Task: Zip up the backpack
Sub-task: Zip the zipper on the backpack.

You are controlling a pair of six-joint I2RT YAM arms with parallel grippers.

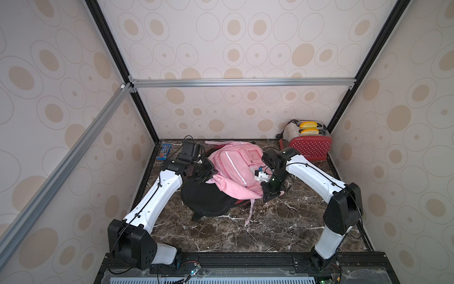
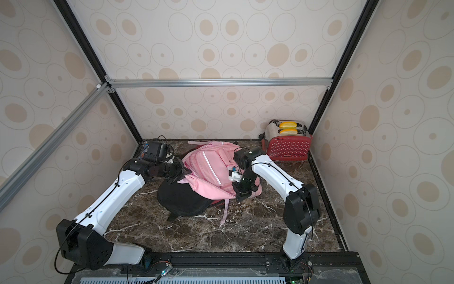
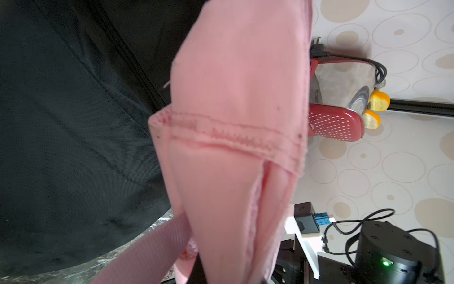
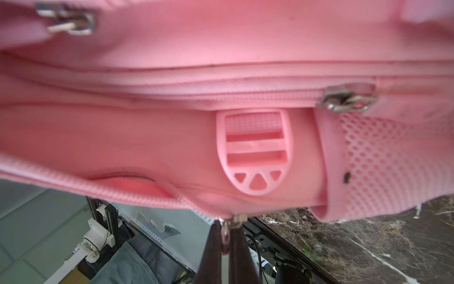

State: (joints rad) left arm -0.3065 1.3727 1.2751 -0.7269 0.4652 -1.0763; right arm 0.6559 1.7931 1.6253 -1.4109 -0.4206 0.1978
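The pink backpack [image 1: 235,167] lies on the marble table [image 1: 282,228], in the middle and toward the back wall, with its black padded side [image 1: 206,199] turned to the front; both top views show it [image 2: 211,169]. The left gripper [image 1: 209,176] is at the left edge of the bag. Its jaws are closed on a fold of the pink fabric [image 3: 233,123], which fills the middle of the left wrist view. The right gripper [image 1: 269,195] is at the near right corner of the bag and points down. In the right wrist view its two dark fingers [image 4: 211,253] are pressed together on a small metal zipper pull [image 4: 225,236], and the zipper line that leads to it gapes a little. Another metal slider [image 4: 347,100] sits on a closed zipper near a pink plastic buckle [image 4: 255,152]. A red toaster [image 1: 309,147] with two pieces of bread stands in the back right corner, and a blue candy bag [image 1: 164,151] lies at the back left.
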